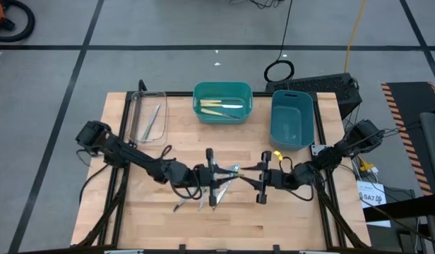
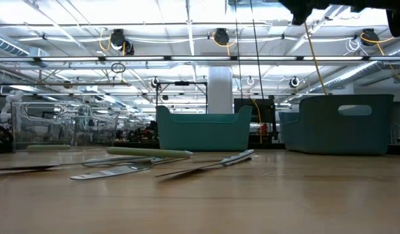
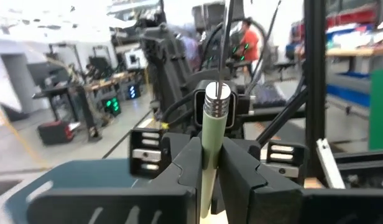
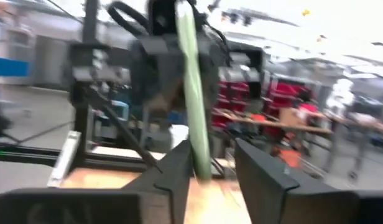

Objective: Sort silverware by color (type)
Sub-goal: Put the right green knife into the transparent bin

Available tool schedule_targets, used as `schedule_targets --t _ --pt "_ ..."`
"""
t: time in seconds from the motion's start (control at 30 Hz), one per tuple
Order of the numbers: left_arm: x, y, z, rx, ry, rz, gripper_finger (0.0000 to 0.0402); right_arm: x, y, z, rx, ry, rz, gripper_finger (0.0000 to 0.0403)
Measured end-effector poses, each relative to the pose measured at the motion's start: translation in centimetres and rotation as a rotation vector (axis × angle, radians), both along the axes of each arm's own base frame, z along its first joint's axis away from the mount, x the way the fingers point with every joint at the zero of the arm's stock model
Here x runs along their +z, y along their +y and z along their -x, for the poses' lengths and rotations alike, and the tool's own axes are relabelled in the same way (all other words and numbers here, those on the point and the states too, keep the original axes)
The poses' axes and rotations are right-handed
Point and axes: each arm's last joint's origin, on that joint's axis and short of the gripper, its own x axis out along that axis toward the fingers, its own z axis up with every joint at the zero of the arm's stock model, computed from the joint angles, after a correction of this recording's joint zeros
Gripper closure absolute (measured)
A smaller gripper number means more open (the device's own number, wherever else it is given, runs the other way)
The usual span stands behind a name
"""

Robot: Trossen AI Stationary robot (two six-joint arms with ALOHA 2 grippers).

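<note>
A pale green-handled utensil point(image 3: 211, 140) with a silver metal end is held up above the middle of the wooden table point(image 1: 288, 219), spanning the gap between the two grippers. The left gripper point(image 1: 212, 171) has its two dark fingers point(image 3: 241, 180) pressed against the green handle on both sides, clamping it. The right gripper point(image 1: 263, 175) faces it from the right; its fingers point(image 4: 269, 180) stand apart, one touching the handle and the other clear of it, so it is partly open and not gripping.

More silverware point(image 1: 200, 200) lies loose on the table just near of the left gripper, thin pieces with silver ends; from table height they show as flat knives point(image 2: 115, 170) and a long pale handle. Yellow-handled utensils point(image 1: 221, 107) lie in the teal bin point(image 1: 198, 106) at the far middle. One pale utensil point(image 1: 152, 120) lies in the clear tray point(image 1: 135, 116) at the far left. The blue bin point(image 1: 308, 120) stands at the far right
</note>
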Motion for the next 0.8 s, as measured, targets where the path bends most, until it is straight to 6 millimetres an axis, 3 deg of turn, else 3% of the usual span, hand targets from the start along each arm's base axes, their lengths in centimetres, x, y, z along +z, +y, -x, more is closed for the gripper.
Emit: schedule_targets --t 0.2,0.43,0.8 --pt "3.3 2.1 2.9 0.033 0.130 0.033 0.0366 -0.5 -0.2 0.0 -0.113 0.062 -0.006 0.0242" --pt "6.2 5.7 7.3 0.139 0.274 0.097 0.0366 -1.1 -0.4 -0.1 -0.184 0.113 -0.012 0.0240" --pt "6.1 11.4 11.3 0.395 0.514 0.133 0.0366 -1.2 -0.4 -0.1 -0.173 0.112 -0.060 0.0243"
